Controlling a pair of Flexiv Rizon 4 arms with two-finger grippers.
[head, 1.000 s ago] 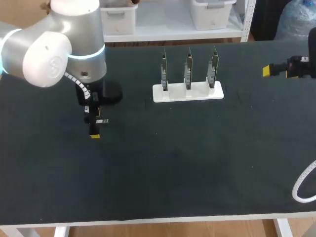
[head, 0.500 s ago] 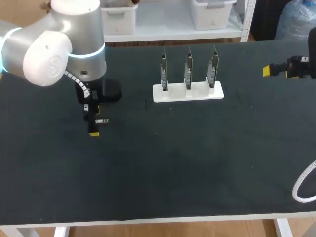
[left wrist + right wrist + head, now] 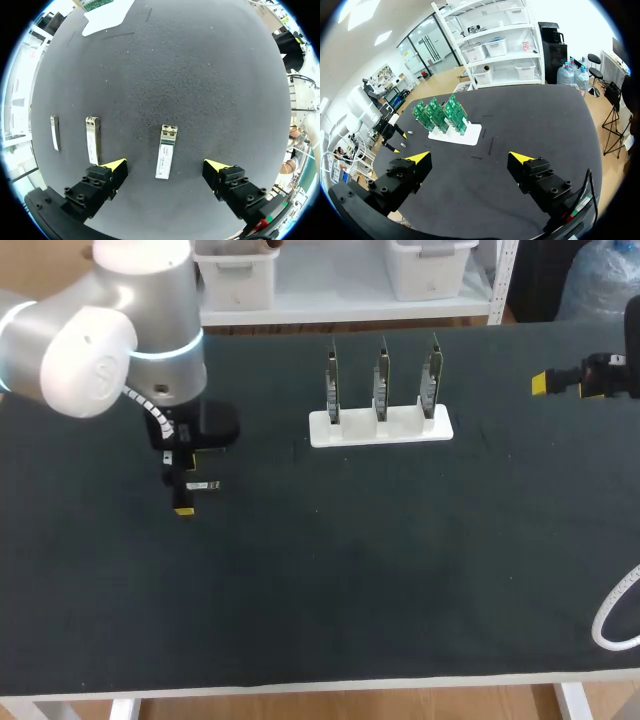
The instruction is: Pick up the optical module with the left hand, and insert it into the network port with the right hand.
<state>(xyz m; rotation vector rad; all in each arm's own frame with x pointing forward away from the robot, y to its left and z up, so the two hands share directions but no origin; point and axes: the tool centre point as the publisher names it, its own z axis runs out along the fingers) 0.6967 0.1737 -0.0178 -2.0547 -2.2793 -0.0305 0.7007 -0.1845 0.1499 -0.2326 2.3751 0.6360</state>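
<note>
Left end effector (image 3: 166,164) spread wide around optical module (image 3: 165,150), not touching; right end effector (image 3: 469,157) spread, empty.

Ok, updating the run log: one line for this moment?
left gripper: open above optical module on table | right gripper: open, empty

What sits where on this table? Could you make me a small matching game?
Things: 1 white stand; 2 circuit boards; 3 optical module; 4 right arm's jaws.
Places: A flat on the table, untouched, between the left arm's jaws; B open and empty, at the table's right; C far middle of the table; D upright in the stand.
Pairs: 1-C; 2-D; 3-A; 4-B.
</note>
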